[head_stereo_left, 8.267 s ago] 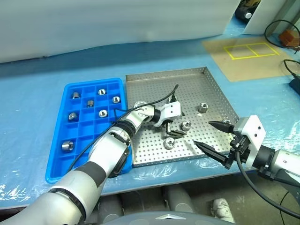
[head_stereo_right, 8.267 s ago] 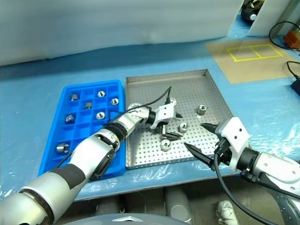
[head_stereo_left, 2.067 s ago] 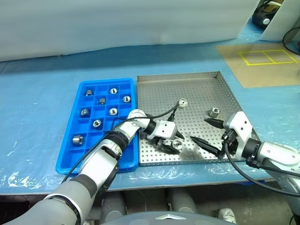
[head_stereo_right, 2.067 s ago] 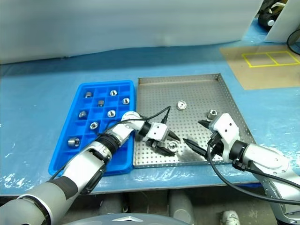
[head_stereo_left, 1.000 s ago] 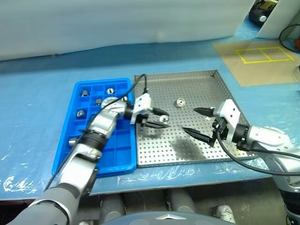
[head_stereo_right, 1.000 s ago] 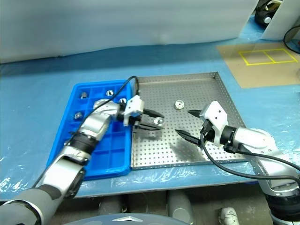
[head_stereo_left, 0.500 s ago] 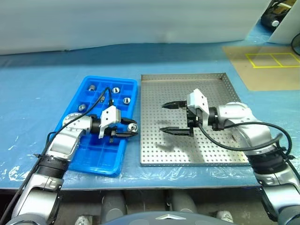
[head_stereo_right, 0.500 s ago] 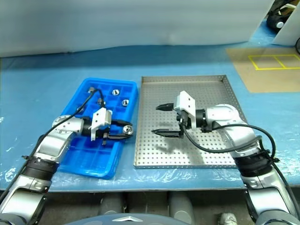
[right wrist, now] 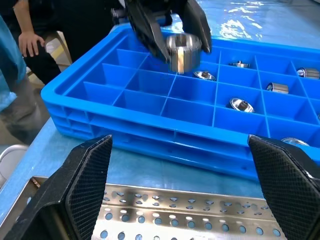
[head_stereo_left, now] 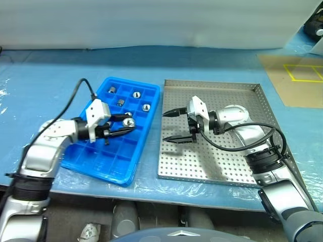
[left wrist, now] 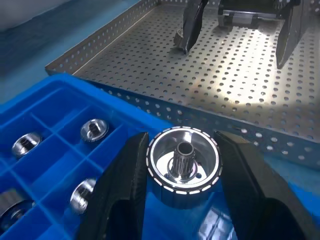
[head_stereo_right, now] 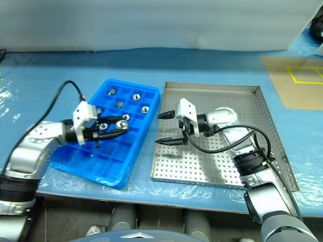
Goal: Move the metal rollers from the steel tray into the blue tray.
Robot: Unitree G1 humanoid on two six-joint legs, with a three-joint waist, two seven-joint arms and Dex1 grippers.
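**Steel roller pinched above the blue tray**

Blue plastic sheeting covers the table (head_stereo_left: 212, 65), and on it we see two trays side by side. The blue tray (head_stereo_left: 83, 164) sits to the left, its grid of small square compartments running away from us. The steel tray (head_stereo_left: 262, 108) sits just to its right, close but apart, with a perforated floor and a low rim.

We note the left gripper (head_stereo_left: 127, 126) held above the middle rows of the blue tray, pointing toward the steel tray. Its two black fingers (left wrist: 122, 195) are clamped on one roller (left wrist: 183, 165), a shiny round piece with a knurled edge and a central bore. The wrist view shows the roller squeezed between both fingers, clear of the compartments below it. The right wrist view catches the same roller from the other side, hanging over the blue grid.

Other rollers (head_stereo_left: 135, 94) already lie in the far compartments of the blue tray, one to a cell; we count about five in the head view. The near compartments hold nothing we can make out.

The right gripper (head_stereo_left: 174, 125) hovers over the left part of the steel tray, pointing toward the blue tray. Its jaws are spread wide and nothing sits between them. We find a loose roller on the visible floor of the steel tray.

A person (right wrist: 20, 35) sits beyond the table edge in the right wrist view.
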